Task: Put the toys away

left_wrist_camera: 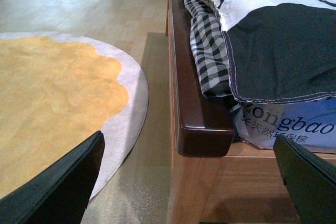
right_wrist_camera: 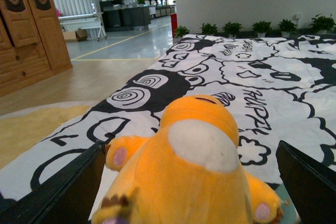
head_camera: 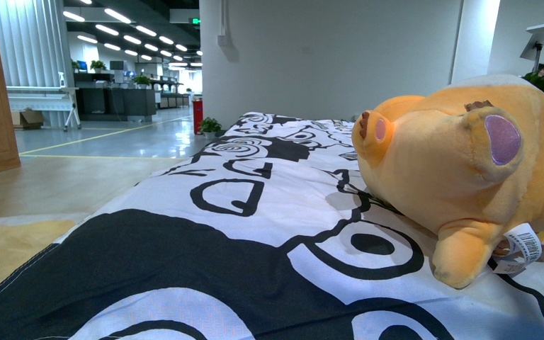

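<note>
A large orange-yellow plush toy (head_camera: 460, 163) lies on the black-and-white patterned bed cover (head_camera: 255, 234) at the right of the front view, with pink paw pads and a white barcode tag (head_camera: 523, 246) by its paw. In the right wrist view the same toy (right_wrist_camera: 194, 171) fills the space between the two black fingers (right_wrist_camera: 58, 192) of my open right gripper (right_wrist_camera: 191, 187), which is still short of it. My left gripper (left_wrist_camera: 194, 182) is open near the floor beside the wooden bed frame (left_wrist_camera: 197, 114), holding nothing. Neither arm shows in the front view.
A round yellow rug (left_wrist_camera: 52, 103) with a grey border lies on the wood floor beside the bed. A checked sheet (left_wrist_camera: 210, 51) hangs under the cover's edge. A wooden wardrobe (right_wrist_camera: 26, 24) stands off to the left. Potted plants (right_wrist_camera: 252, 26) line the wall behind the bed.
</note>
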